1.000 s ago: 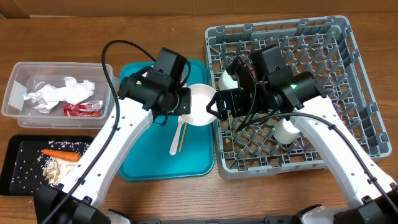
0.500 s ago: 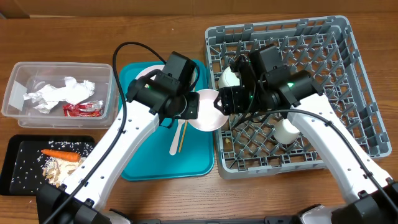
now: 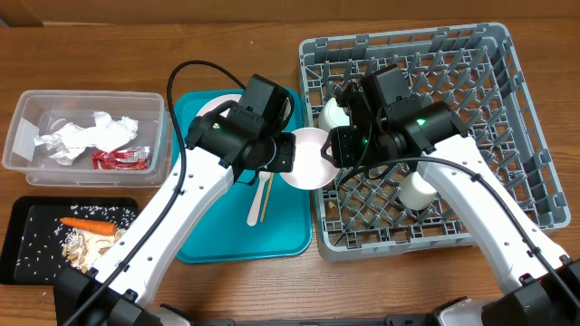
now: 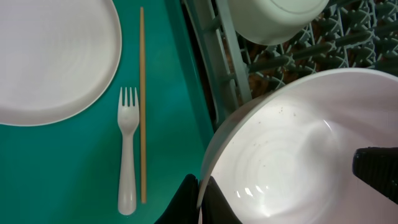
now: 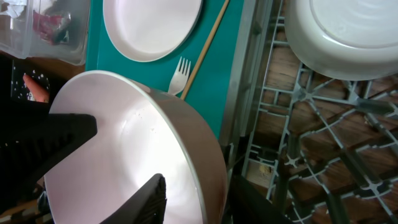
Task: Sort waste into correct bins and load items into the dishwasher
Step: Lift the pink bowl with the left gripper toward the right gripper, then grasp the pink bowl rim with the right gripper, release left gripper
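A white bowl (image 3: 308, 158) hangs over the seam between the teal tray (image 3: 208, 240) and the grey dish rack (image 3: 507, 109). My left gripper (image 3: 288, 156) is shut on its left rim, pinching the thin wall (image 4: 202, 199). My right gripper (image 3: 333, 149) straddles the opposite rim (image 5: 199, 186), with one finger inside the bowl (image 5: 124, 155) and one outside. A gap still shows between the inner finger and the wall. The pale pink plate (image 4: 50, 56), the white fork (image 4: 127, 149) and a chopstick (image 4: 142, 106) lie on the tray.
A second white bowl (image 3: 333, 115) and a white cup (image 3: 419, 190) sit in the rack. The clear tub (image 3: 27, 149) at the left holds napkins (image 3: 82, 136) and a red wrapper (image 3: 120, 159). The black tray (image 3: 36, 235) holds a carrot (image 3: 89, 225) and scraps.
The left arm has carried the bowl to the right, up to the rack's edge. The right gripper's jaws have narrowed around the bowl's far rim.
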Robot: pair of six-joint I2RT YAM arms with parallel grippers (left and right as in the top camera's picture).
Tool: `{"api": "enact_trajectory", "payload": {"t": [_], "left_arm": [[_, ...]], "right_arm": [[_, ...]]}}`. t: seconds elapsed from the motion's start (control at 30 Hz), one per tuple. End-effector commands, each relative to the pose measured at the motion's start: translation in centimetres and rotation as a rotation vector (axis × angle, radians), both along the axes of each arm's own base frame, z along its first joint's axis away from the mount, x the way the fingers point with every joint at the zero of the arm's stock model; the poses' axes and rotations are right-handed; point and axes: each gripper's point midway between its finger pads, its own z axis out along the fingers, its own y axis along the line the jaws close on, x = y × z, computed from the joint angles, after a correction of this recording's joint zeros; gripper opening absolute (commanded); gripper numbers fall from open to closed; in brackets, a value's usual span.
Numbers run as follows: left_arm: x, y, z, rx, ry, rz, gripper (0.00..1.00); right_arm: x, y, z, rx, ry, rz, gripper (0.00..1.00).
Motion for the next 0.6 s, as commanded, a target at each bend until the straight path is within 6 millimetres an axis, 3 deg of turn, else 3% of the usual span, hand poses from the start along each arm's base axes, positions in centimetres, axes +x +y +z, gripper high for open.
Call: {"api": "enact_trajectory", "payload": {"t": [0.0,0.07,0.37,0.4,0.47,0.5,0.57], "left_arm": [[0.00,-0.59,-0.01,-0.011,-0.008,-0.030,0.04],[0.19,-0.71,0.10,-0.016,-0.017,-0.030,0.04],[0.64,-0.96,0.35,-0.027,-0.038,-0.030,0.06],[0.62,-0.98,0.35,-0.027,-0.037,-0.030,0.16],[0.60,-1.00,0.35,-0.029,-0.036,-0.032,0.49],[0.60,-1.00,0.35,-0.029,-0.036,-0.032,0.61],[0.64,-0.97,0.37,-0.028,-0.039,-0.036,0.71]], "right_arm": [[0.12,0.11,0.09,0.001,-0.006,0.001,0.29],[0.12,0.11,0.09,0.001,-0.006,0.001,0.16],[0.07,0.08,0.06,0.000,-0.004,0.001,0.09],[0.08,0.07,0.06,-0.001,-0.005,0.000,0.08],[0.24,-0.11,0.00,-0.012,-0.012,-0.006,0.07],[0.39,-0.28,-0.06,-0.022,-0.018,-0.011,0.07],[0.79,-0.74,-0.20,-0.051,-0.036,-0.026,0.07]]}}
